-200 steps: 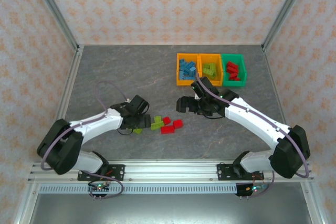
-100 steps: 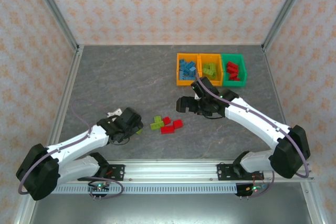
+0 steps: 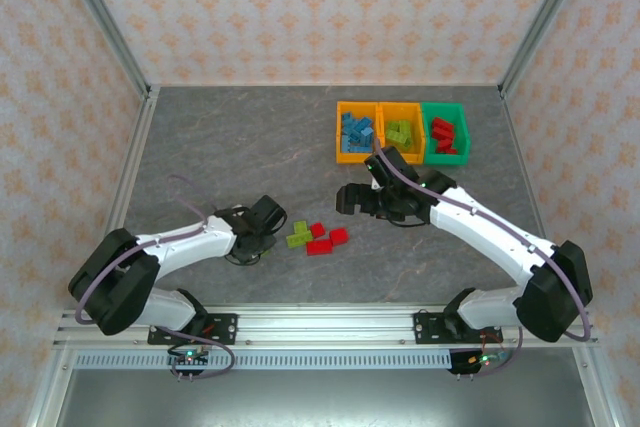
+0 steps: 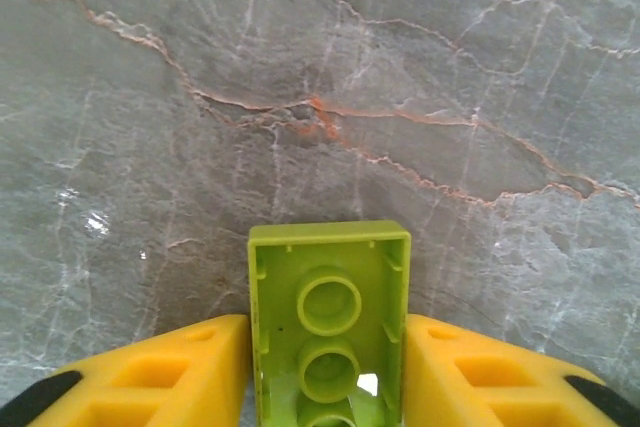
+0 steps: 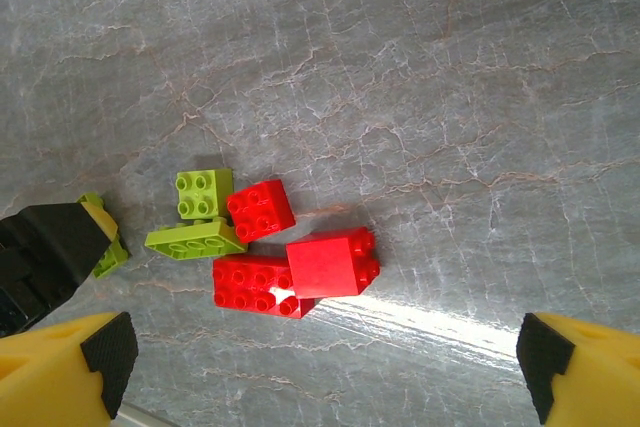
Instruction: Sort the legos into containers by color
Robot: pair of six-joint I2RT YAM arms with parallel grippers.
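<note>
Left wrist view: the left tool (image 4: 328, 387) is pinching one lime brick (image 4: 330, 277). Its two yellow fingers (image 4: 170, 377) are pressing against the brick's long sides. The brick's hollow underside is facing the camera, and the veined grey desk (image 4: 400, 67) is lying beyond it.

In the right wrist view the right tool (image 5: 320, 367) is hanging over the desk with its two fingers spread wide, one at each lower corner, gripping nothing. Ahead of it, nearer the finger on the view's left, five loose bricks are lying in a tight cluster. There are two lime pieces (image 5: 203, 193) (one square, one long) and three red pieces (image 5: 330, 265), several of them touching.

In the top external view that cluster is sitting between the two tools, just beside the left tool and a little apart from the right one. Beyond the right tool, away from the arm bases, three bins are standing joined in a row. The first orange bin (image 3: 357, 158) is holding blue bricks (image 3: 357, 130), the second orange bin (image 3: 402, 158) is holding lime bricks (image 3: 402, 132), and the green bin (image 3: 446, 158) is holding red bricks (image 3: 443, 135). The bricks inside are too jumbled to count.
</note>
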